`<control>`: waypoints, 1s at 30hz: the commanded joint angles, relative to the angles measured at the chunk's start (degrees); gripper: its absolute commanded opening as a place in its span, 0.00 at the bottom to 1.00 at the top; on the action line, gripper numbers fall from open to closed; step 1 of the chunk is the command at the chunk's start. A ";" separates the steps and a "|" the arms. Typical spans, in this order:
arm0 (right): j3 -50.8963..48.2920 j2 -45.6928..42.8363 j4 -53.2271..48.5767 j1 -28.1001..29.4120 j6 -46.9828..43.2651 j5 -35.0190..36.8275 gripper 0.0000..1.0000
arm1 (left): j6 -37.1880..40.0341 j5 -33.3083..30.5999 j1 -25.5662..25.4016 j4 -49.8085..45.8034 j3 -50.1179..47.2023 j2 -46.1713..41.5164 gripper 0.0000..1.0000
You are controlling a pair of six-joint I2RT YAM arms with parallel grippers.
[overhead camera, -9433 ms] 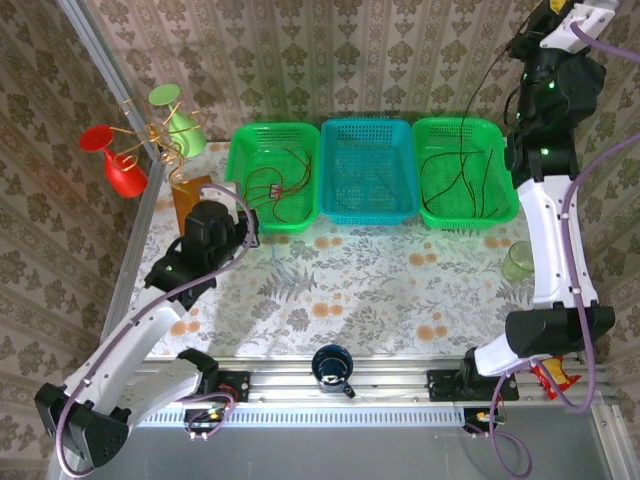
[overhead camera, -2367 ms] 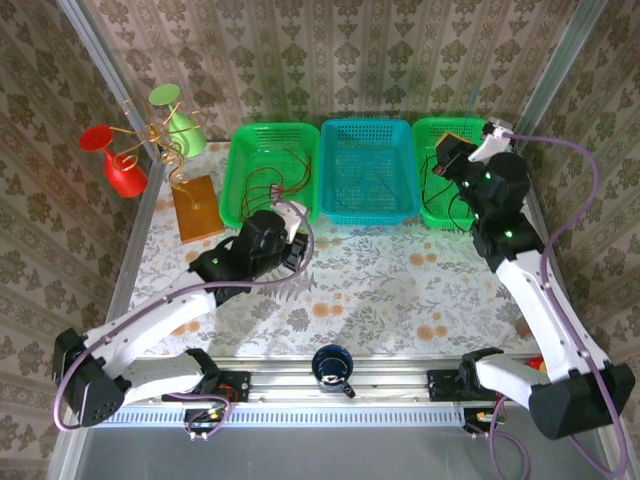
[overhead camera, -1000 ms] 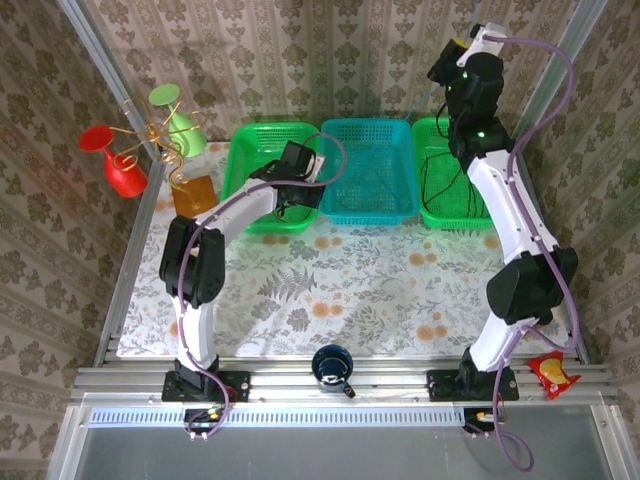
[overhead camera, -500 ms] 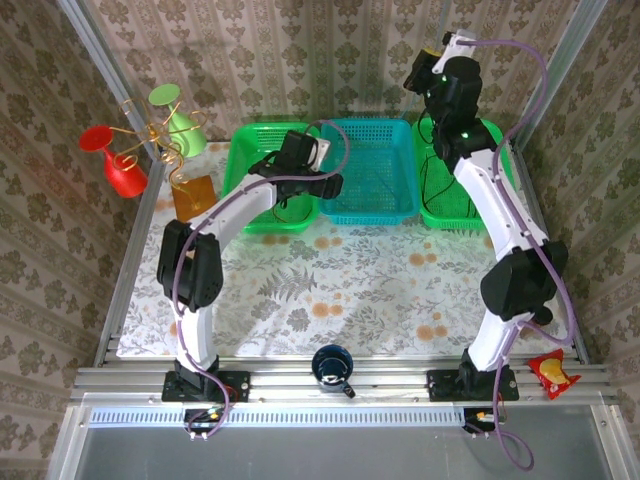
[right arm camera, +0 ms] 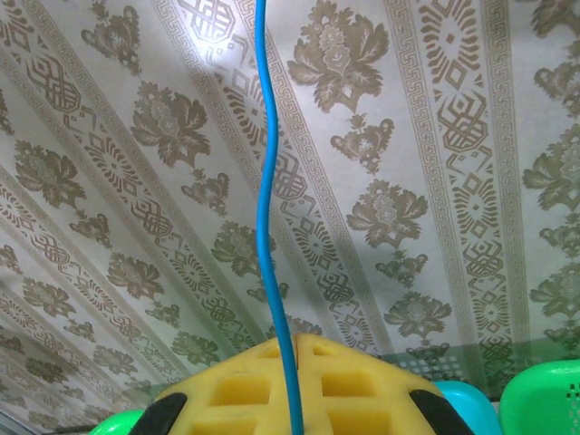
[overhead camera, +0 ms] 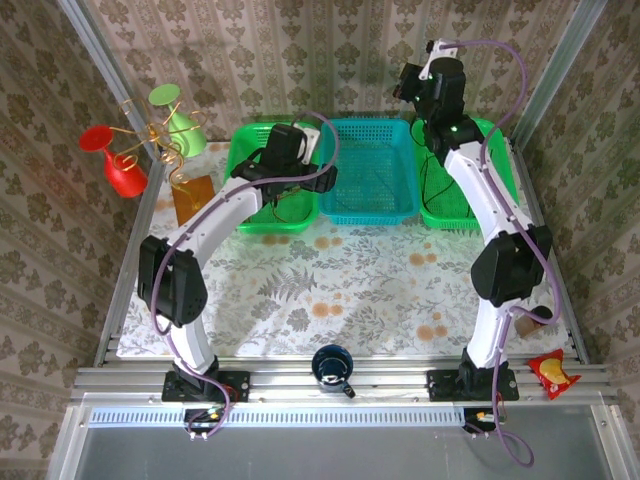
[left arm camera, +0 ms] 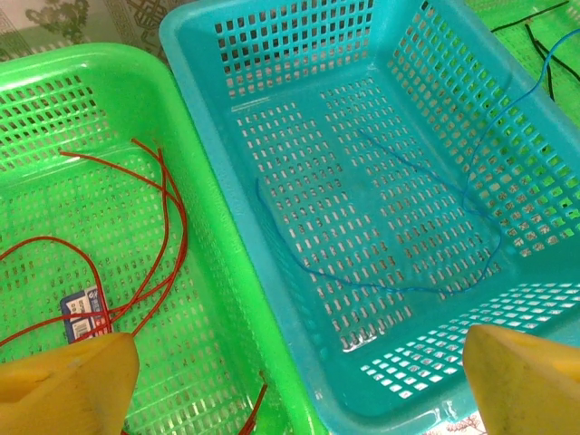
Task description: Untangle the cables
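- Left fingers (left arm camera: 68, 385) are hanging spread, empty, above the teal basket's left rim.
- Right fingers (right arm camera: 344, 362) are pinching the blue cable (right arm camera: 265, 181) (up by the wallpaper (right arm camera: 435, 136)); slack is lying in that basket.
- Red cables (left arm camera: 165, 208) are lying in the green basket (left arm camera: 54, 63).

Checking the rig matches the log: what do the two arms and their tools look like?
The left arm and right arm have white links with black joints, and a purple-grey hose looping along each. The left tool has plain yellow fingers; the right tool shows a yellow pad with a grid of square recesses.
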 commanded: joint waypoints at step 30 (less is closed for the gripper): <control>13.30 19.37 -30.84 5.84 -13.23 2.79 1.00 | -1.50 -3.86 -2.05 -2.58 -12.02 -13.67 0.92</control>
